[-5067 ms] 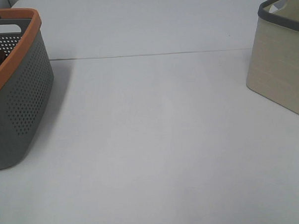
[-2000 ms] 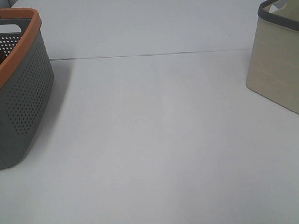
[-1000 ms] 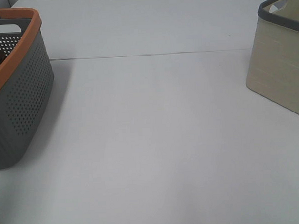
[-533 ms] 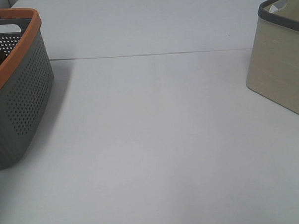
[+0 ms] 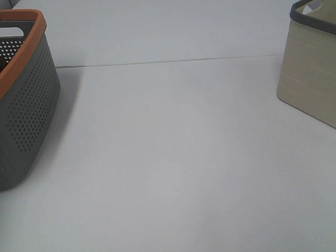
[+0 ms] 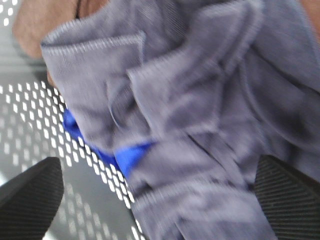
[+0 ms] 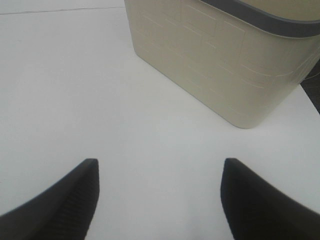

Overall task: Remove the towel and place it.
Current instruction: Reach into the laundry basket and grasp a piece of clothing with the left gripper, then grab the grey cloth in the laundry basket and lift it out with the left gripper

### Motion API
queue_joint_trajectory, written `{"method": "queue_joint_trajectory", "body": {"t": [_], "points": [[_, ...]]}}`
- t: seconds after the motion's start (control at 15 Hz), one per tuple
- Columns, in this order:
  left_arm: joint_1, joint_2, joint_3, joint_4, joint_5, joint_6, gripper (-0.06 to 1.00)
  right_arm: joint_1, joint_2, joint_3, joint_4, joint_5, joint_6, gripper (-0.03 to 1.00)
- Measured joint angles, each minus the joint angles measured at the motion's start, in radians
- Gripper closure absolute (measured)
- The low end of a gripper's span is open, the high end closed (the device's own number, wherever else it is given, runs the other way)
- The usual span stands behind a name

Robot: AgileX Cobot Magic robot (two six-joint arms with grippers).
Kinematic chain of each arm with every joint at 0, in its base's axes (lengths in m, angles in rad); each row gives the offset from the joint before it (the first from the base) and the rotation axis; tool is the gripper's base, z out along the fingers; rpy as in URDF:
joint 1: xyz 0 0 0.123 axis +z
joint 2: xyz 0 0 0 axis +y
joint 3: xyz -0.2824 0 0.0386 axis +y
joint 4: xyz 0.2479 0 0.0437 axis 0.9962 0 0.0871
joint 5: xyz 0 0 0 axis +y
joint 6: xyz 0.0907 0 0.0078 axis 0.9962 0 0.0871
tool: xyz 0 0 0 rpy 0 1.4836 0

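The towel (image 6: pixel 200 100), a dark grey-navy cloth with hemmed edges, lies crumpled inside the grey perforated basket (image 6: pixel 30 130). My left gripper (image 6: pixel 160 200) hovers just over it, open, with its black fingers (image 6: pixel 30 195) far apart on either side of the cloth and nothing gripped. In the exterior high view the grey basket with an orange rim (image 5: pixel 27 104) stands at the left edge, and its inside is mostly hidden. My right gripper (image 7: pixel 160 195) is open and empty above the white table, close to the beige basket (image 7: pixel 220 65).
A bright blue item (image 6: pixel 131 156) and a brown item (image 6: pixel 30 30) lie under the towel in the grey basket. The beige basket with a grey rim (image 5: pixel 316 69) stands at the table's right edge. A seam (image 5: pixel 171 61) crosses the white table.
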Motion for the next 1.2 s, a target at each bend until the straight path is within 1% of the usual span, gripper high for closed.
{"method": "queue_joint_trajectory", "body": {"t": [0.2, 0.27, 0.4, 0.53, 0.67, 0.73, 0.8, 0.87, 0.93, 1.0, 1.07, 1.13, 1.2], "points": [[-0.035, 0.161, -0.138, -0.006, -0.027, 0.024, -0.04, 0.000, 0.000, 0.000, 0.000, 0.000, 0.000, 0.35], [-0.068, 0.235, -0.215, -0.030, -0.026, 0.032, -0.04, 0.000, 0.000, 0.000, 0.000, 0.000, 0.000, 0.35], [-0.083, 0.272, -0.240, -0.070, 0.002, 0.048, -0.04, 0.000, 0.000, 0.000, 0.000, 0.000, 0.000, 0.35], [-0.086, 0.281, -0.240, -0.072, 0.039, 0.052, -0.04, 0.000, 0.000, 0.000, 0.000, 0.000, 0.000, 0.35], [-0.086, 0.282, -0.242, -0.067, 0.040, 0.053, -0.04, 0.000, 0.000, 0.000, 0.000, 0.000, 0.000, 0.35], [-0.086, 0.283, -0.243, -0.060, 0.040, 0.053, -0.01, 0.000, 0.000, 0.000, 0.000, 0.000, 0.000, 0.35], [-0.086, 0.283, -0.243, -0.049, 0.042, 0.053, 0.04, 0.000, 0.000, 0.000, 0.000, 0.000, 0.000, 0.35], [-0.086, 0.284, -0.243, -0.042, 0.056, 0.055, 0.13, 0.000, 0.000, 0.000, 0.000, 0.000, 0.000, 0.35], [-0.086, 0.284, -0.243, -0.041, 0.067, 0.055, 0.17, 0.000, 0.000, 0.000, 0.000, 0.000, 0.000, 0.35], [-0.086, 0.284, -0.243, -0.034, 0.085, 0.055, 0.26, 0.000, 0.000, 0.000, 0.000, 0.000, 0.000, 0.35], [-0.086, 0.284, -0.243, -0.026, 0.090, 0.055, 0.32, 0.000, 0.000, 0.000, 0.000, 0.000, 0.000, 0.35], [-0.086, 0.284, -0.243, -0.017, 0.090, 0.055, 0.37, 0.000, 0.000, 0.000, 0.000, 0.000, 0.000, 0.35], [-0.086, 0.284, -0.243, -0.015, 0.090, 0.055, 0.39, 0.000, 0.000, 0.000, 0.000, 0.000, 0.000, 0.35]]}}
